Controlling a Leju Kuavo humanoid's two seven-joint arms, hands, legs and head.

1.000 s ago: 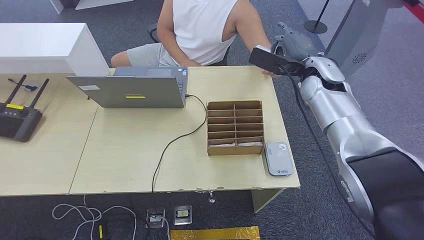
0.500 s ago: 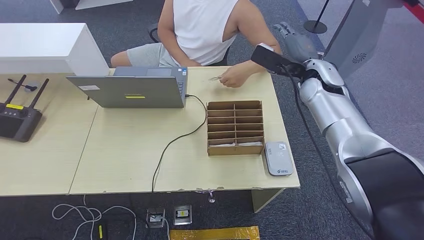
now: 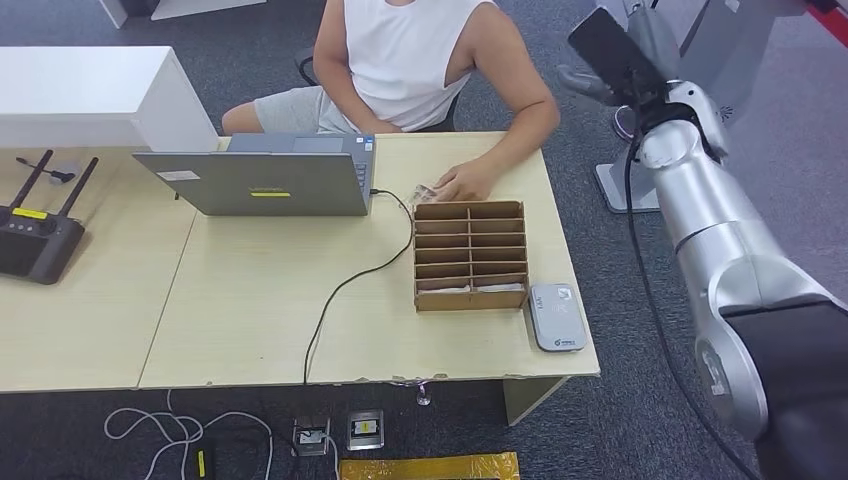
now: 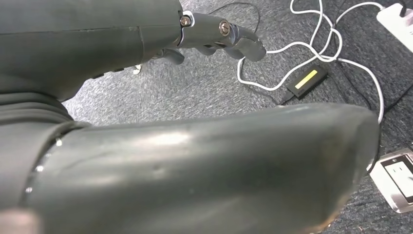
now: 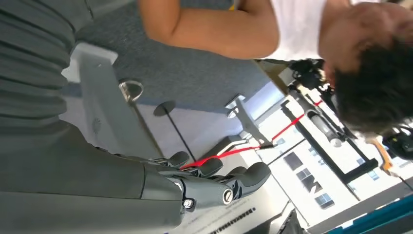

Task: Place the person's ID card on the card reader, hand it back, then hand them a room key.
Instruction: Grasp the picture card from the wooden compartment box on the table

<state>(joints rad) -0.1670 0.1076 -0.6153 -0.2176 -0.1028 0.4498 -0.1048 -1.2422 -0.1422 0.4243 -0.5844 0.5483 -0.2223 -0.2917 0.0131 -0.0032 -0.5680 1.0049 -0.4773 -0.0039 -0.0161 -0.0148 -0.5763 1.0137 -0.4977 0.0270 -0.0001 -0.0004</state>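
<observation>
Right robot hand (image 5: 209,183) has lifted clear beyond the table (image 3: 250,300) edge, fingers apart, empty.

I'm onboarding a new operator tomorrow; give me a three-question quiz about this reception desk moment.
1. True or false: the card reader lies between the laptop and the compartment box.
2. Where is the person's hand? A) on the router B) at the box's far edge C) on the reader
3. Fill in: the right hand is raised and holds ____.

Key: 1 false, it lies beside the box, away from the laptop; 2 B; 3 nothing.
</observation>
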